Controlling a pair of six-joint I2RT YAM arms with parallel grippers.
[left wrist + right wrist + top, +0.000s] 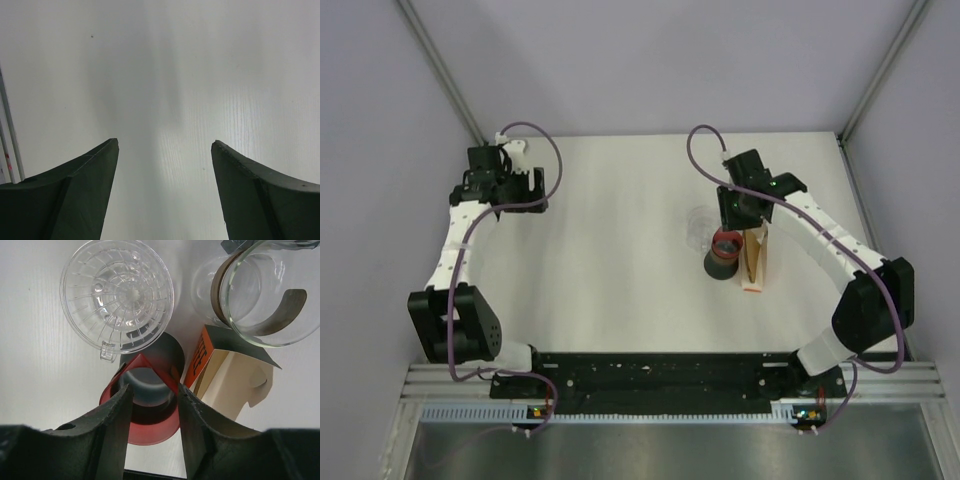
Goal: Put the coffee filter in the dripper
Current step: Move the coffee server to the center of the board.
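Hovering toward the right edge of the counter (610, 290), the right gripper (154, 394) is being held over a red-banded cup (161, 354). Its fingers are partly spread, and nothing is seen being pinched between them. The clear dripper (117, 295) is sitting empty just beyond the cup, mouth up. A filter box (231, 382) is standing just beside the cup, toward the right edge, with a glass carafe (265, 295) behind it. No loose filter is being shown; filters are judged to be inside the box. The left gripper (165, 145) is being held wide apart over bare counter near the far left corner. The step in hand is judged to be reaching for a filter. Next, the right gripper is being called on to shift to the box opening and pinch one filter.
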